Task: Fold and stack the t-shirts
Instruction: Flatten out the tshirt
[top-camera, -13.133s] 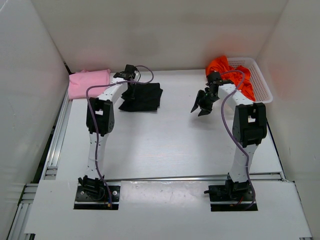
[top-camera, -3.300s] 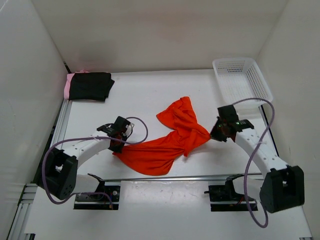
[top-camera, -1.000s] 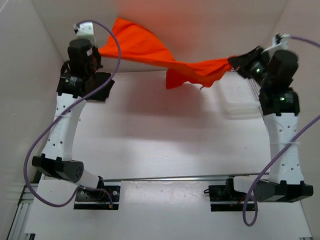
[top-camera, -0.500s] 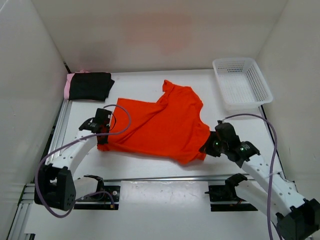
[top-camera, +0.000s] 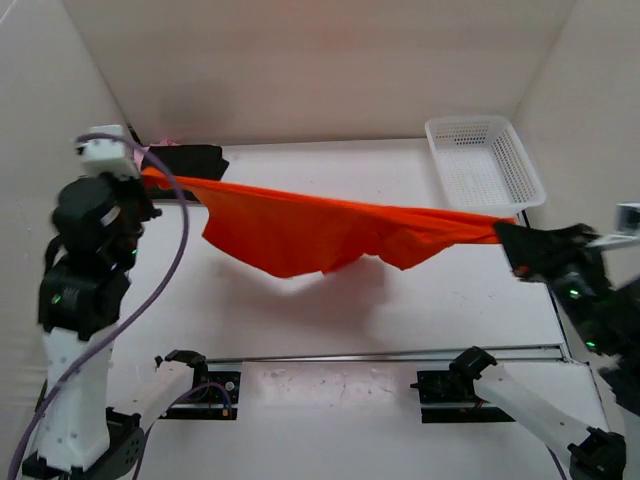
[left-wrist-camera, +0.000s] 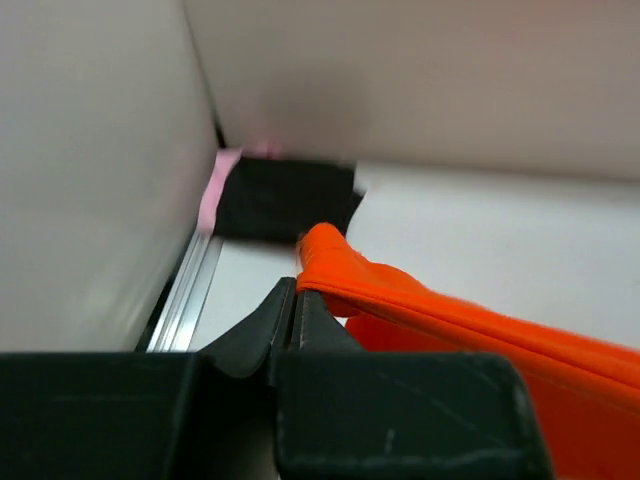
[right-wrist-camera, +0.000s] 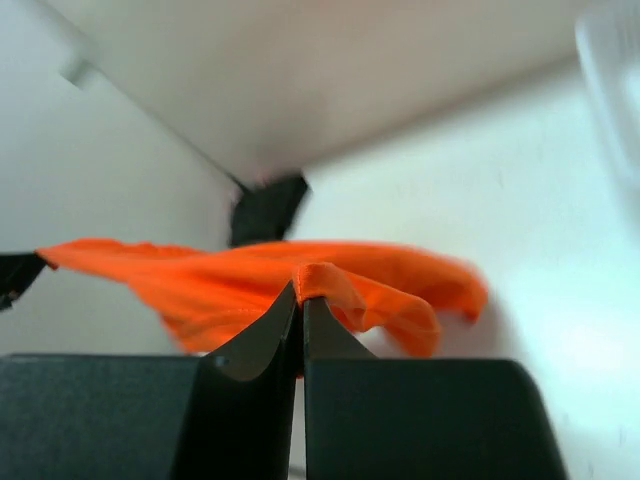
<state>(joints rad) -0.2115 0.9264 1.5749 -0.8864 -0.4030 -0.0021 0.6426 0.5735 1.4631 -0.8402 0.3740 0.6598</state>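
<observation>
I am holding the bright orange-red soft fabric t-shirt (top-camera: 300, 230) stretched in the air over the white counter (top-camera: 420, 310). The left pincer (left-wrist-camera: 295, 300) is clamping one edge tight above the left edge, and the right pincer (right-wrist-camera: 300, 297) is pinching the opposite edge above the right edge. The cloth is sagging, light and limp, so I am judging corners the best holds. The folded black t-shirt (top-camera: 185, 165) is lying on the light pink t-shirt (left-wrist-camera: 212, 190) in the far left corner.
</observation>
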